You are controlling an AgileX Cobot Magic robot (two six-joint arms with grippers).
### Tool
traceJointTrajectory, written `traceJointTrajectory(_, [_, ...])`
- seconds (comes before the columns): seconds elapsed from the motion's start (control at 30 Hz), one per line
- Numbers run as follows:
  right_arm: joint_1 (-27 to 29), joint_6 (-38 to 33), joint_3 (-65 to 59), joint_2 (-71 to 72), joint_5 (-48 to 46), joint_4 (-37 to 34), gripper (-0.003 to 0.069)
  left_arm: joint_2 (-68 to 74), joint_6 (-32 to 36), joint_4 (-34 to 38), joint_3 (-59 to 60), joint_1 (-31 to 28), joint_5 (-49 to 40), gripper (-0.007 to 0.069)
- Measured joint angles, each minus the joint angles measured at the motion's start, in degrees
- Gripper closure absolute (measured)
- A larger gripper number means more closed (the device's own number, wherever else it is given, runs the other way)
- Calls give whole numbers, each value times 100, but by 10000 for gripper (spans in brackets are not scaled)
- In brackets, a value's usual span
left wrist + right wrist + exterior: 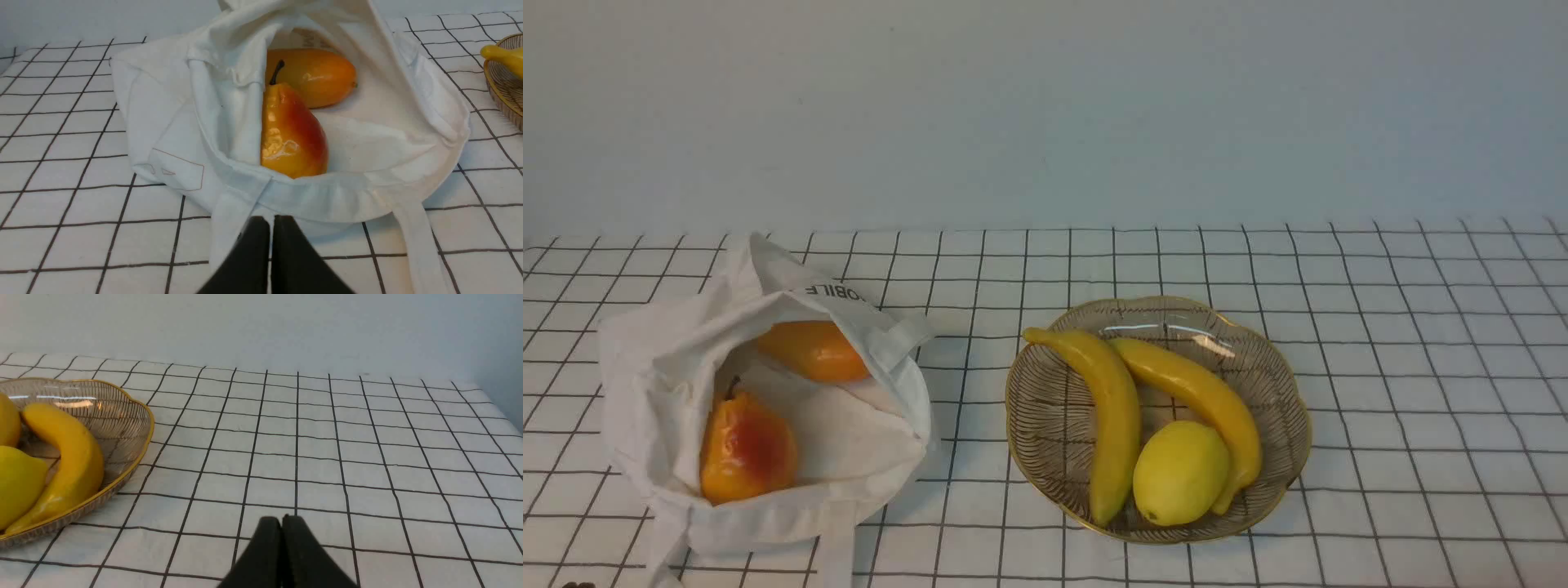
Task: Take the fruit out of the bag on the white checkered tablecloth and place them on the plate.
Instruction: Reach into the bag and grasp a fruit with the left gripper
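Observation:
The off-white cloth bag [841, 441] lies open on the white checkered tablecloth [1421, 343] at the left. Inside it are a pear with a red blush [745, 447] and a smooth oblong orange fruit [815, 351]. Both show in the left wrist view, the pear [292, 130] in front of the oblong fruit [316, 75]. My left gripper [271, 220] is shut and empty, just short of the bag's rim [327, 196]. The gold-rimmed glass plate [1262, 351] sits at the centre right. My right gripper [282, 518] is shut and empty over bare cloth, right of the plate [122, 416].
Two yellow bananas [1115, 416] [1201, 400] and a pale lemon [1180, 472] lie on the plate. The bag's strap handles [421, 245] trail toward the table's near edge. A pale wall [1045, 106] stands behind the table.

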State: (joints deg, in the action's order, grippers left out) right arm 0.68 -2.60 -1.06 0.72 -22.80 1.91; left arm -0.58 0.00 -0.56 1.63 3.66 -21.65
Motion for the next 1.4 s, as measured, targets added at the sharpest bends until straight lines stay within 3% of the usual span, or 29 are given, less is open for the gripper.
traceJointTrajectory(0.83, [0,0,0,0,0,6,673,0,57,-27,0,0,22,632])
traceJointTrajectory(0.9, [0,0,0,0,0,6,673,0,-112,194,0,0,170,632])
traceJointTrajectory(1.13, [0,0,0,0,0,6,673,0,-1244,2416,0,0,972,632])
traceJointTrajectory(1.4, [0,0,0,0,0,6,673,0,-1376,2839,0,0,2020,632])
